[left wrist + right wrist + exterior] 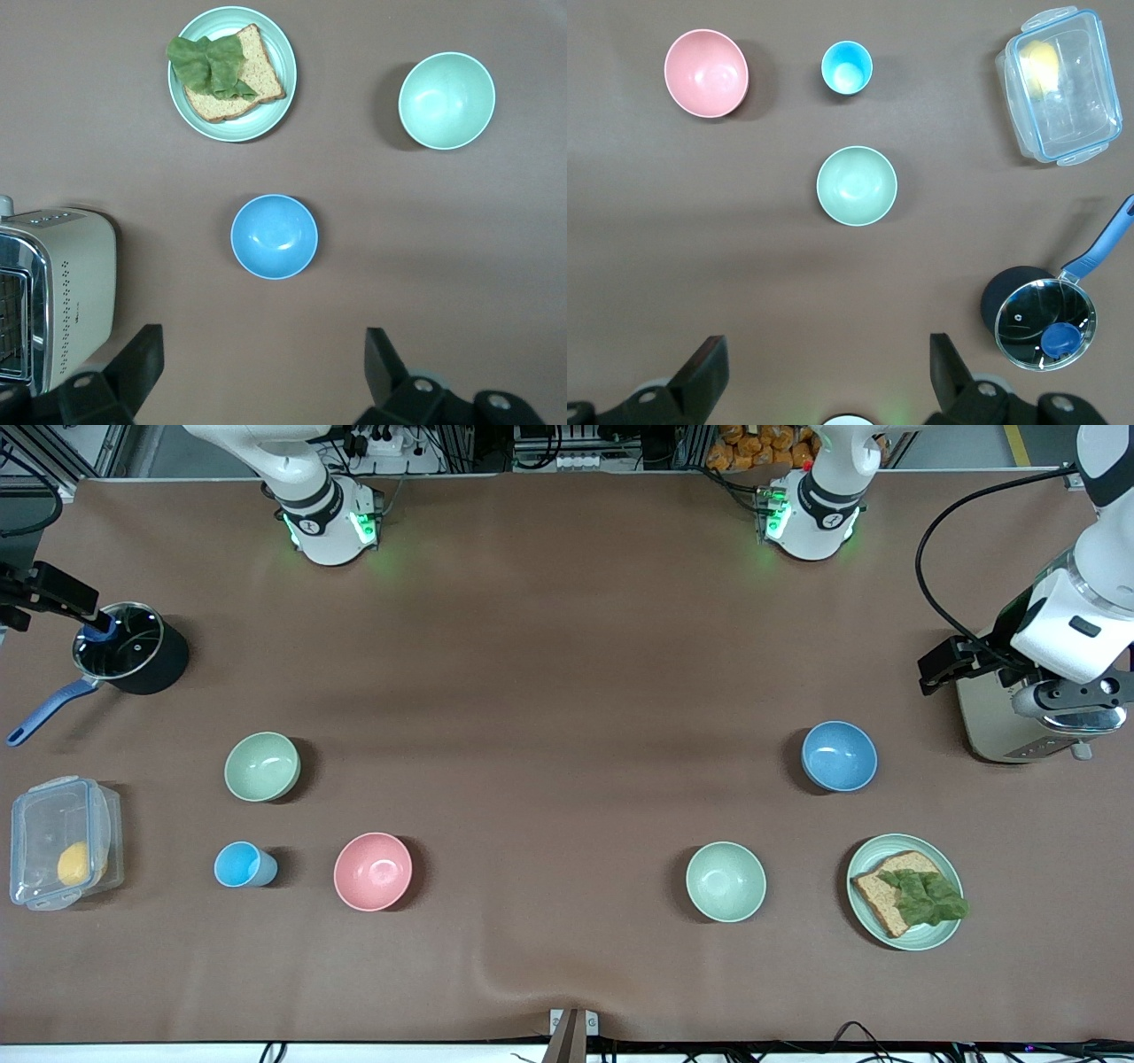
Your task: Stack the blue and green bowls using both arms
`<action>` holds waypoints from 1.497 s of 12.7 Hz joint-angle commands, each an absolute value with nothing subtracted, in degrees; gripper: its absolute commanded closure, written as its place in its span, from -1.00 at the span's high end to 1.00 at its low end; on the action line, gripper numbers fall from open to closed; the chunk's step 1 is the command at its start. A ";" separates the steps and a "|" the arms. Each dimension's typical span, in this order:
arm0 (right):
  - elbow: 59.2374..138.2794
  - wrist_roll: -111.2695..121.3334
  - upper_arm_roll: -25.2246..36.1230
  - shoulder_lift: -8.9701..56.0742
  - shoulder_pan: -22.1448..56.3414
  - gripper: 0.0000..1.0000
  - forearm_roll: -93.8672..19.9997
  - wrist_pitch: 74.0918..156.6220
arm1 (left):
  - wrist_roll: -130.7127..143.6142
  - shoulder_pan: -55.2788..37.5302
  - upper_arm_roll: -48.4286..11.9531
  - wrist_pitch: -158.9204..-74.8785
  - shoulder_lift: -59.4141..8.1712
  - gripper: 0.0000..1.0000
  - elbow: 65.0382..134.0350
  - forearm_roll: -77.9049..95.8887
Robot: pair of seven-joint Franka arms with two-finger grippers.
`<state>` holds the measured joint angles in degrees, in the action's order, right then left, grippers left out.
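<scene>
The blue bowl (839,755) stands upright and empty toward the left arm's end of the table; it also shows in the left wrist view (274,236). The sage green bowl (262,766) stands upright and empty toward the right arm's end, and shows in the right wrist view (857,186). My left gripper (263,372) is open and empty, held high near the toaster (1005,722), well apart from the blue bowl. My right gripper (830,372) is open and empty, held high near the pot (131,657), well apart from the green bowl.
A paler mint bowl (726,881) and a mint plate (904,937) with bread and lettuce lie nearer the front camera than the blue bowl. A pink bowl (373,871), a sky-blue cup (241,864) and a clear lidded box (62,841) lie near the green bowl.
</scene>
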<state>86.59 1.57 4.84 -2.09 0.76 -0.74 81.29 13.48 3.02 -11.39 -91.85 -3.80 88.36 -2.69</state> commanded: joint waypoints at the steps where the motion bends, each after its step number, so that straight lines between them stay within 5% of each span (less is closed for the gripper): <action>1: 87.19 0.53 4.92 -3.16 1.14 1.00 -0.79 81.30 | 11.95 3.16 -10.90 -90.53 -2.90 1.00 88.24 -1.14; 8: 92.36 0.53 5.01 1.65 2.71 1.00 -1.58 81.47 | 11.87 5.45 -9.76 -92.18 -8.69 1.00 91.82 -2.20; 12: 92.46 1.14 5.10 11.14 0.90 1.00 -4.02 82.35 | 10.20 8.61 -9.76 -111.13 -9.49 1.00 107.98 -2.81; 19: 92.37 13.68 5.19 27.84 -3.25 1.00 -6.33 97.36 | 10.02 10.19 -9.67 -138.32 -12.91 1.00 126.91 -4.03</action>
<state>93.70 9.07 5.34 24.53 -2.45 -5.39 95.31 11.16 9.19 -9.52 -134.12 -12.87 123.58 -2.86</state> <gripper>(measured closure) 0.000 0.000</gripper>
